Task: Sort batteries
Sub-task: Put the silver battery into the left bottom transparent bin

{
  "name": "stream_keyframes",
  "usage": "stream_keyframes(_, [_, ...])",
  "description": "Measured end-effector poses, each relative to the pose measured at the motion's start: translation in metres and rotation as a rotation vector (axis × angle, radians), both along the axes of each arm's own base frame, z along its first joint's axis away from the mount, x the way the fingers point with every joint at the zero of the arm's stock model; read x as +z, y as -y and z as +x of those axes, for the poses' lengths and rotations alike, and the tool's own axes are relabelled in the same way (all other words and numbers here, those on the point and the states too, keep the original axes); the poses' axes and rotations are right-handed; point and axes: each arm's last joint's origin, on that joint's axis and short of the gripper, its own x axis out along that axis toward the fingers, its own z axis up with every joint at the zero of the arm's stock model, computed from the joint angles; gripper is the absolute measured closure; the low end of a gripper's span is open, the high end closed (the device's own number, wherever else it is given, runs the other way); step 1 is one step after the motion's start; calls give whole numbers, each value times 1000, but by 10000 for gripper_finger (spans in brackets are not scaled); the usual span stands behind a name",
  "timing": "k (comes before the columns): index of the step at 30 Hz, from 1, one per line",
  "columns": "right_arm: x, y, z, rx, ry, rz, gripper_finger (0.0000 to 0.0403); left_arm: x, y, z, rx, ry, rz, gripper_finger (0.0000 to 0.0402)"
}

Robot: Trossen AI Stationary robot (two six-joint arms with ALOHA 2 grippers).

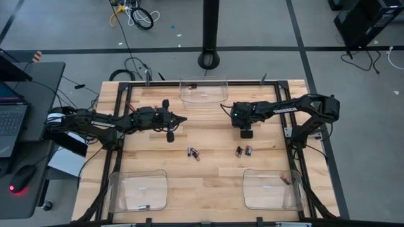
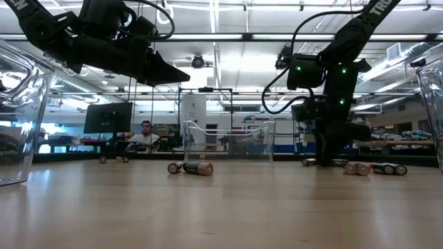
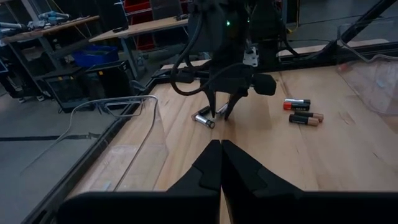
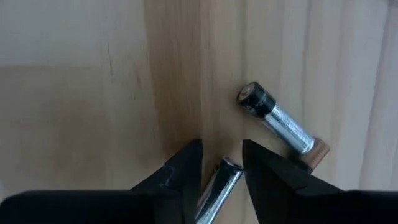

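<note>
My right gripper [image 4: 222, 163] points steeply down at the table's far right part, its fingers part open around a silvery battery [image 4: 219, 183]. Just beyond it lies another silvery battery with a black end [image 4: 277, 121], across one with a copper end [image 4: 318, 151]. More batteries lie in groups on the wood: three at the middle, two pairs [image 1: 244, 151] nearer the right. My left gripper [image 1: 182, 120] hovers shut above the table's left half, pointing toward the right arm. My right gripper straddles the silvery battery across its long sides [image 4: 225, 175], near its one visible end, between the two fingers. The fingers [image 3: 211, 106] come from above, pointing steeply down. The battery lies on the table; its other end is hidden under the gripper.
Three clear bins stand at the table's edges: one far middle [image 1: 203, 89], one near left [image 1: 137, 190] holding a battery [image 1: 144, 206], and one near right [image 1: 273, 188] holding a battery [image 1: 285, 180]. A black frame rims the table. A person sits in the room beyond.
</note>
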Motion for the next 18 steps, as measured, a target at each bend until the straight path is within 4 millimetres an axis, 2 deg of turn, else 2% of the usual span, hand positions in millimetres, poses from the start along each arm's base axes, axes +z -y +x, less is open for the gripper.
stream_keyframes(7, [21,-3,-4,-263,-30,109,289,0,0,0,0,0,-1,389])
stream_keyframes(18, [19,-8,-24,-456,-197,167,239,0,0,0,2,0,-11,389])
